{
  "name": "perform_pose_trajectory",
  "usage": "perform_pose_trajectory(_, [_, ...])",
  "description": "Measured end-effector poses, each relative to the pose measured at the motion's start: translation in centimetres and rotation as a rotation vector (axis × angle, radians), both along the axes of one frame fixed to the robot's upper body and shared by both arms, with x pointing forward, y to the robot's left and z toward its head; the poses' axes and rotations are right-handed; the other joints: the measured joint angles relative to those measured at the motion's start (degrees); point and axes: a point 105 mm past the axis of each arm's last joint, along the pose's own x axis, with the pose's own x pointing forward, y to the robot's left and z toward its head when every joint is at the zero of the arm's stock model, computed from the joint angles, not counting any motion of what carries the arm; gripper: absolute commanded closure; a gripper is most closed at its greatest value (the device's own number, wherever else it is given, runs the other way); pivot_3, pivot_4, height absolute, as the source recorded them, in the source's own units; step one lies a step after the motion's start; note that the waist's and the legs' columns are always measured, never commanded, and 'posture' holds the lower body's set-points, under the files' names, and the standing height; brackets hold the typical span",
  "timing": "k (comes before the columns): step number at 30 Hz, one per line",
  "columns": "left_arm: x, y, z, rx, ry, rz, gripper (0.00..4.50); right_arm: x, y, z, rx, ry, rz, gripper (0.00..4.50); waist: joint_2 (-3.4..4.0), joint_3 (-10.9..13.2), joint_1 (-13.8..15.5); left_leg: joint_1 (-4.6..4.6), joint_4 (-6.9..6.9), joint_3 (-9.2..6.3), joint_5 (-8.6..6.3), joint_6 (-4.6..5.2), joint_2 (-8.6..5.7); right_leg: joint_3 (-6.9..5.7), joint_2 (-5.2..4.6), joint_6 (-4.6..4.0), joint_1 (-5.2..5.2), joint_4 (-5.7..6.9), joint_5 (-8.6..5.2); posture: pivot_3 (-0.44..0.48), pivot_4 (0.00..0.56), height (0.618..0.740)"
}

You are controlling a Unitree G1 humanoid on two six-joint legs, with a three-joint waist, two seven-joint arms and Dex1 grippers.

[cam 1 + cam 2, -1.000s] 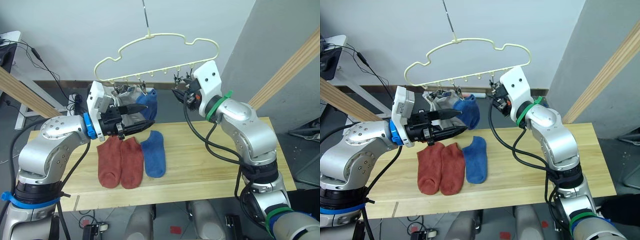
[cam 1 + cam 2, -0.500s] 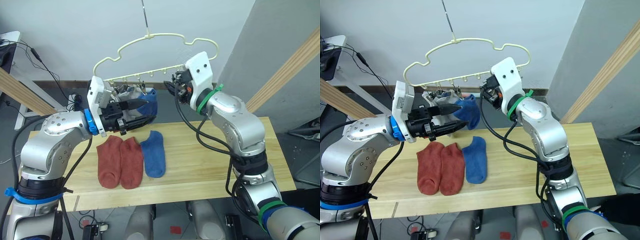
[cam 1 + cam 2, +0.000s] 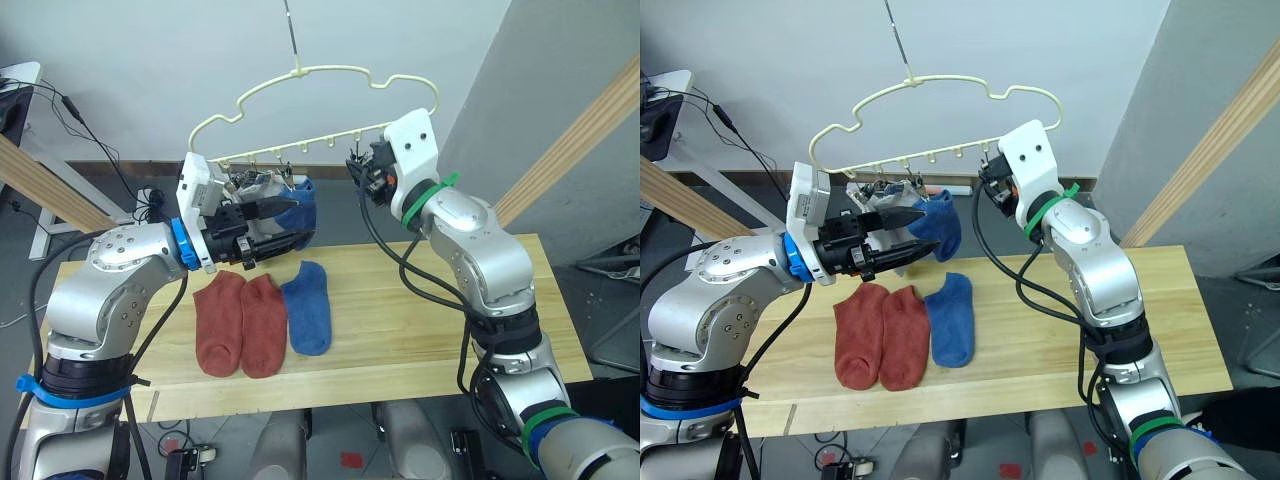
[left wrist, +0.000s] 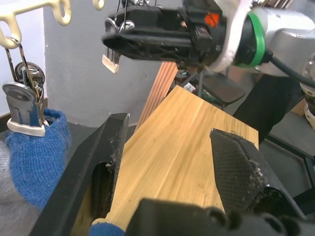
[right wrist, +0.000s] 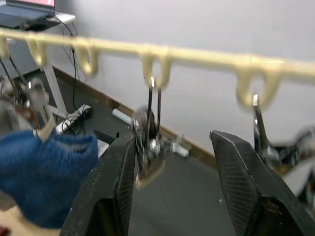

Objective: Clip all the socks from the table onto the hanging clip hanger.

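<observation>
Pale-yellow wire cloud-shaped clip hanger (image 3: 318, 110) swings freely: your right pincer (image 5: 172, 162), open around an empty metal clip (image 5: 150, 147), could shove it. Left pincer (image 4: 172, 162) open, empty; rust-red knit socks (image 3: 240, 322) wait on the bench (image 3: 420, 320) below.

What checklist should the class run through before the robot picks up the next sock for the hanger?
1. Left end effector open with nothing in it: ok.
2. Right end effector open, up at the clip hanger: ok.
3. Blue sock hangs clipped on the hanger: ok.
4. Grey sock clipped beside it: ok, partly hidden by the arm.
5. Table free of socks: not ok; two red socks and another blue sock lie flat there.
6. A free clip within reach: ok.
</observation>
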Motion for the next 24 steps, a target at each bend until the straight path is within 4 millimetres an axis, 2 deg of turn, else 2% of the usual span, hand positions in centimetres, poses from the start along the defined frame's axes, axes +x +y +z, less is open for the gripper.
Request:
perform_pose_trajectory(8, [0.0, -0.2, 0.0, 0.002, -0.001, -0.005, 1.52, -0.6, 0.0, -0.6, 0.01, 0.043, -0.011, 2.05, 0.0, 0.0, 0.01, 0.01, 0.03, 0.01, 0.0, 0.0, 0.01, -0.01, 0.0, 0.0, 0.0, 0.07, 0.0, -0.079, 0.335, 0.74])
perform_pose_trajectory(15, [0.1, -0.3, 0.1, 0.0, -0.006, -0.007, 1.52, -0.3, 1.6, 0.6, 0.038, 0.025, 0.029, 2.05, 0.0, 0.0, 0.02, 0.02, 0.03, 0.02, 0.0, 0.0, 0.02, -0.01, 0.0, 0.0, -0.01, 0.06, 0.0, -0.07, 0.333, 0.74])
perform_pose_trajectory(24, [0.2, -0.4, 0.1, -0.007, -0.007, 0.001, 1.52, -0.2, 3.0, 1.1, 0.072, 0.024, 0.069, 2.05, 0.0, 0.0, 0.02, 0.02, 0.03, 0.03, 0.0, 0.0, 0.02, -0.02, 0.0, -0.01, -0.01, 0.07, 0.0, -0.069, 0.334, 0.74])
